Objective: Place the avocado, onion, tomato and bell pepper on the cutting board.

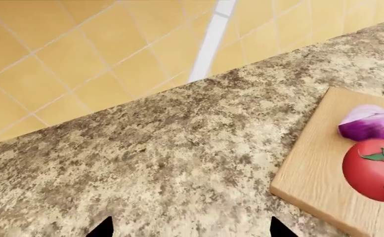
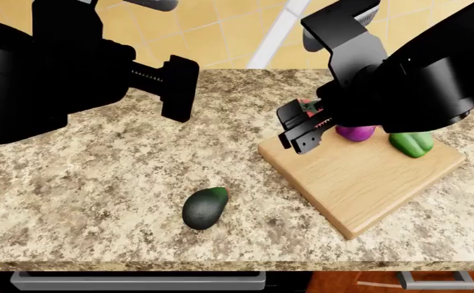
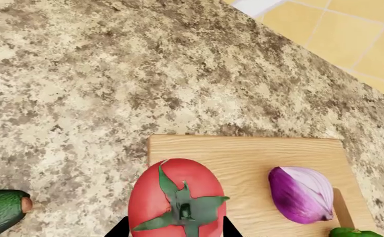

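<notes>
right hand (image 2: pixel 306 131) hangs over the near-left corner of the board (image 2: pixel 359 177). in the right wrist view the tomato (image 3: pixel 177 200) sits right between the two finger tips, held up in the air above the board. onion (image 3: pixel 302 193) lies on the board, further from the hand; pepper (image 2: pixel 411 142) beyond that, also on the board. avocado (image 2: pixel 205 207) is off the board on the tabletop (image 2: pixel 98 183), below and to the left of the right hand, well apart from the left hand (image 2: pixel 178 87).

left hand is raised over bare tabletop. its wrist view shows only two dark tips, wide apart, nothing between them: looks open and empty.

risks, as judged:
- tomato hangs from the right hand above the board; a sideways drag on letting go could roll it off onto the tabletop.
- onion is close by, so lowering the tomato may shift it.
- avocado is egg-shaped and may roll or squirt out of a pinch off its middle.

hard to see:
- head view: right arm covers nearly all of the tomato and part of the onion.
- pepper is cut off at the frame edge in both wrist views.
- board's handle slot only partly seen.
</notes>
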### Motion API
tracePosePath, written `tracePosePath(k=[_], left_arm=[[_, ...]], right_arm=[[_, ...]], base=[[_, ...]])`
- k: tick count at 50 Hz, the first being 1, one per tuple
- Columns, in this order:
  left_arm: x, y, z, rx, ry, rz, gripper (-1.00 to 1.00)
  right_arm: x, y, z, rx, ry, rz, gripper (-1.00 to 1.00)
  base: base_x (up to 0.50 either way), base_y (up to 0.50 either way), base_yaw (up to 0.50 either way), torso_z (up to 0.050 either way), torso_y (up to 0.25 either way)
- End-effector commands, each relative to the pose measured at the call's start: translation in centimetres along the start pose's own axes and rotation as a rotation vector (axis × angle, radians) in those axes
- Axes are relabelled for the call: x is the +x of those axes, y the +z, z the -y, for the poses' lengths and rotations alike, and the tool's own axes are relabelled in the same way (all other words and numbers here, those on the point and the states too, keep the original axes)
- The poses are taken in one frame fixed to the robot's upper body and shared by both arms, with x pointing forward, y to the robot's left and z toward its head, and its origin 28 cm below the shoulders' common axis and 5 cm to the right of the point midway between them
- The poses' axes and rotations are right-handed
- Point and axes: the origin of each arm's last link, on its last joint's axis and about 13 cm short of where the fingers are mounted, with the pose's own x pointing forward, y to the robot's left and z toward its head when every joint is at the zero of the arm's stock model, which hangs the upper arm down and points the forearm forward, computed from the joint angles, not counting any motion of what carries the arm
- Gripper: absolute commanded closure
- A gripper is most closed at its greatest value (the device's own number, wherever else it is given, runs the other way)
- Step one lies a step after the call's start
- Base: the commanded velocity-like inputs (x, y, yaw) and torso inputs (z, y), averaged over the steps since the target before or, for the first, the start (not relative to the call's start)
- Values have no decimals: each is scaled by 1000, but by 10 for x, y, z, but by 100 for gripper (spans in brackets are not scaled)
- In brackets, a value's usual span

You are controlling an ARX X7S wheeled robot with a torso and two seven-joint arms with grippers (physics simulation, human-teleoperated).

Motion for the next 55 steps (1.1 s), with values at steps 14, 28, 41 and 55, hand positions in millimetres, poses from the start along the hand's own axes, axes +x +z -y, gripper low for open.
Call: tracePosePath(k=[14, 28, 41, 55], left_arm=[[3, -20, 2, -43, -98, -184, -100], [-6, -18, 17, -46, -244, -158, -100], [0, -27, 21, -42, -233, -200, -100], [7, -43, 18, -35, -246, -243, -100]], right_arm=[[-9, 1, 6, 7, -32, 17, 100], [-14, 2, 9, 15, -51, 27, 100], [-12, 2, 9, 11, -46, 31, 100], [-10, 2, 8, 9, -41, 33, 100]], base=[[0, 0, 0, 0, 0], [0, 0, 0, 0, 0], [0, 0, 0, 0, 0], [0, 0, 0, 0, 0]])
